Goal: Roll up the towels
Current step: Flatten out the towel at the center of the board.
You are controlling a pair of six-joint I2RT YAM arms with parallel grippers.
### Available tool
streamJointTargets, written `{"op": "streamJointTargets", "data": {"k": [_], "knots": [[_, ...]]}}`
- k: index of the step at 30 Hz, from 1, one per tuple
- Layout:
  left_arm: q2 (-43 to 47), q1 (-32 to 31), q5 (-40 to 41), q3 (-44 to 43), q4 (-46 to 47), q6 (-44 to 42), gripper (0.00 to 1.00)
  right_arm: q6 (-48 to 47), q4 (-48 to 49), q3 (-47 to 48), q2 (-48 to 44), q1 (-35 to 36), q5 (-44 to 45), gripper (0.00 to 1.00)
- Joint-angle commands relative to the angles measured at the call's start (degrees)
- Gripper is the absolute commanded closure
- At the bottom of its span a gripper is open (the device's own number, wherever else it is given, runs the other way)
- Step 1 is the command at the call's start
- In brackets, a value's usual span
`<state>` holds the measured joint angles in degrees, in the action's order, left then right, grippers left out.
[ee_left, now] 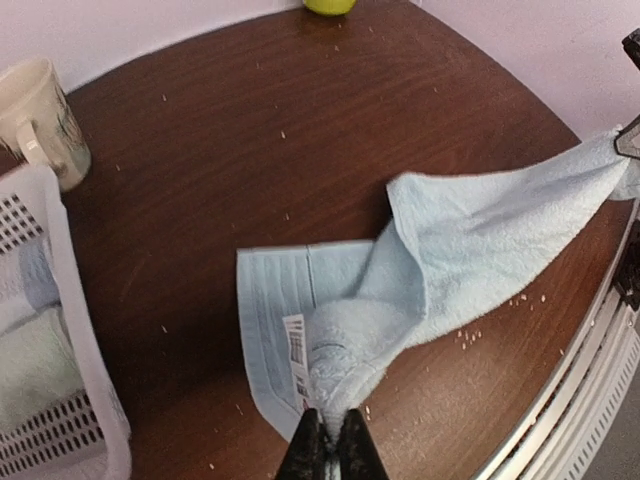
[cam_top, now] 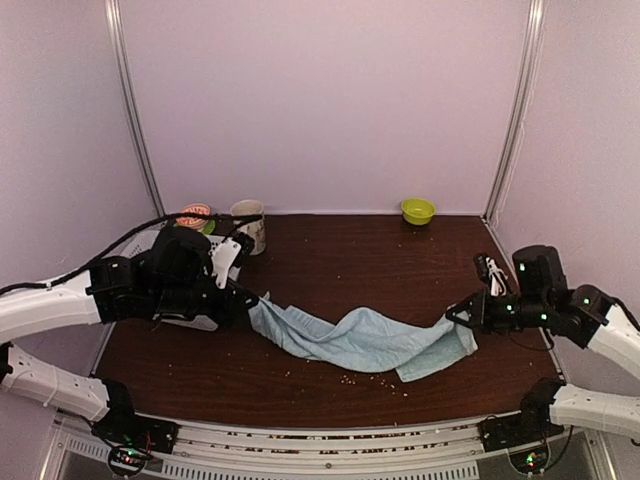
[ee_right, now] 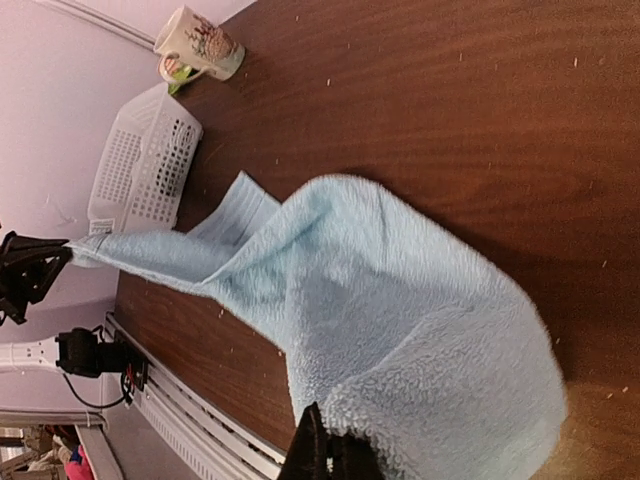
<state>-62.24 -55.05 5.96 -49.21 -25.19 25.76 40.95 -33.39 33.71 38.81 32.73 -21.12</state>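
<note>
L gripper [ee_left: 330, 452]: jaws shut tight on one corner of the light blue towel [cam_top: 365, 340], which runs from its tips to the R gripper [ee_right: 325, 458], pinched on the opposite corner. Step, I reckon, is spreading it flat before rolling. Pull the corners apart evenly, no jerks, then lower both together so the cloth lands w/o folds. Towel sags btwn them, its mid creased on the table [cam_top: 350, 260]. Fluffy terry, banded hem, white barcode tag just ahead of the L tips.
</note>
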Motion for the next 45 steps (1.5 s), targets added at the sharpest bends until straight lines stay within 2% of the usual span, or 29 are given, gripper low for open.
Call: {"op": "streamJointTargets", "data": {"k": [1,3,5,7,8,10,13,16,18,19,21,22,25,29,31,34,39,45], "knots": [[-6.45,4.46,3.83,-19.08,0.37,-8.57,1.0,-5.44,2.67,16.08,12.41,-6.21,4.11,1.0],[-10.57,5.92,6.46,-30.12,-3.1,-12.85,1.0,-7.63,2.18,27.03,17.51,-8.72,4.17,1.0],[-13.43,6.26,6.25,-40.01,-6.78,-15.79,1.0,-10.36,-0.86,39.54,20.28,-8.13,3.61,1.0],[-13.17,6.22,5.16,-43.55,-8.16,-16.64,1.0,-12.27,-0.72,41.87,18.9,-5.96,5.52,1.0],[-11.82,6.26,4.57,-42.08,-7.63,-15.91,1.0,-12.27,-0.11,39.76,17.17,-5.37,5.72,1.0],[-7.57,6.21,2.62,-33.6,-3.77,-13.74,1.0,-10.9,0.88,31.72,13.39,-4.99,4.42,1.0],[-2.56,6.21,-1.73,-16.79,2.34,-7.56,1.0,-6.33,4.08,12.6,6.31,-4.96,2.62,1.0],[-3.02,6.18,-6.9,-3.68,7.67,0.68,1.0,1.02,10.46,-4.77,1.41,-4.91,-1.21,1.0],[-5.23,5.84,-10.12,1.63,11.04,4.53,1.0,3.84,12.96,-12.18,-0.07,-4.87,-3.68,1.0],[-6.9,5.45,-10.46,3.57,11.82,5.75,1.0,3.91,12.29,-13.6,-0.46,-4.87,-3.89,0.86],[-9.02,4.76,-10.46,4.42,11.82,6.13,1.0,2.19,8.54,-12.99,-0.82,-4.84,-3.0,0.5],[-9.75,4.57,-10.52,4.39,11.57,6.0,1.0,1.01,5.38,-11.01,-0.76,-4.85,-1.92,0.4],[-10.4,4.42,-10.09,3.6,10.34,4.91,1.0,-2.75,0.75,-4.48,0.67,-4.87,1.81,0.3],[-10.18,4.42,-8.76,2.51,8.59,3.66,1.0,-5.36,-1.14,4.0,7.96,-5.1,10.57,0.31],[-10.43,4.42,-8.27,2.31,7.94,3.39,1.0,-5.84,-0.67,7.17,13.84,-6.0,16.2,0.34],[-10.02,4.34,-7.92,2.81,8.17,3.62,1.0,-5.82,2.84,10.2,24.69,-8.5,19.69,0.39],[-8.74,4.27,-7.29,4.01,9.33,4.04,1.0,-4.0,8.62,15.58,38.97,-12.0,19.9,0.44],[-8.73,4.16,-8.06,3.86,11.24,4.48,1.0,-3.68,8.27,25.95,51.73,-16.23,16.86,0.45]]}}
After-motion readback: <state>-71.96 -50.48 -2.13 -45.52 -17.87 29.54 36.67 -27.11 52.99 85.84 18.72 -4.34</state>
